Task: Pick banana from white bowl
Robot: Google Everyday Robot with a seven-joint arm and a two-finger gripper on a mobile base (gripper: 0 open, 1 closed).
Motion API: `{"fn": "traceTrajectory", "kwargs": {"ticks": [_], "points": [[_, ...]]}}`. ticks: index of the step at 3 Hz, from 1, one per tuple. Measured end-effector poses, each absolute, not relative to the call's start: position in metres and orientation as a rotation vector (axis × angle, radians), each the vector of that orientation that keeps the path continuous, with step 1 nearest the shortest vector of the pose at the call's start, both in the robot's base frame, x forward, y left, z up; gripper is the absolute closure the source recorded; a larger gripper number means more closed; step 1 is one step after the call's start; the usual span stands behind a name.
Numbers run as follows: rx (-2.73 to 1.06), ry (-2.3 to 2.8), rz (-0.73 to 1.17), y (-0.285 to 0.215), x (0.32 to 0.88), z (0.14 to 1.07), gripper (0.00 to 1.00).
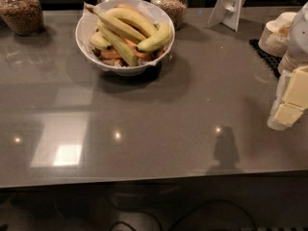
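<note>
Gripper right; banana in white bowl

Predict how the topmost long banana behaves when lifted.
Banana probably stiff; its smooth curved skin may slip or rotate when gripped. It lies atop other bananas in the white bowl, so they could shift. Gripper sits at the right edge, away from the bowl.

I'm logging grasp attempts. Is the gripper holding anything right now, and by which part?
Nothing visibly. The gripper sits at the right edge of the view, far from the white bowl, where the banana lies untouched.
</note>
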State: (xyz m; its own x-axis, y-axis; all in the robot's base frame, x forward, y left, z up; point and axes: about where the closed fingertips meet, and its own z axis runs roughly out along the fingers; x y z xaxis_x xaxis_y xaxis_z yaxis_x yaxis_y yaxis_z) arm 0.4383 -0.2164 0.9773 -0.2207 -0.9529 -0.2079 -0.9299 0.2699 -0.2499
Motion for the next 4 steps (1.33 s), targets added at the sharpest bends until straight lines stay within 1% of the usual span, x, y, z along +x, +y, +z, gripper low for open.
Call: {"fn": "traceTrajectory", "kwargs": {"ticks": [2, 3, 4], "points": [[-1.713, 2.209, -0.099, -0.212, 0.442, 0.979, 0.00], [-1.673, 2.107, -0.057, -0.190, 0.461, 0.982, 0.00], [-1.610, 1.936, 0.011, -0.148, 0.494, 0.992, 0.00]]}}
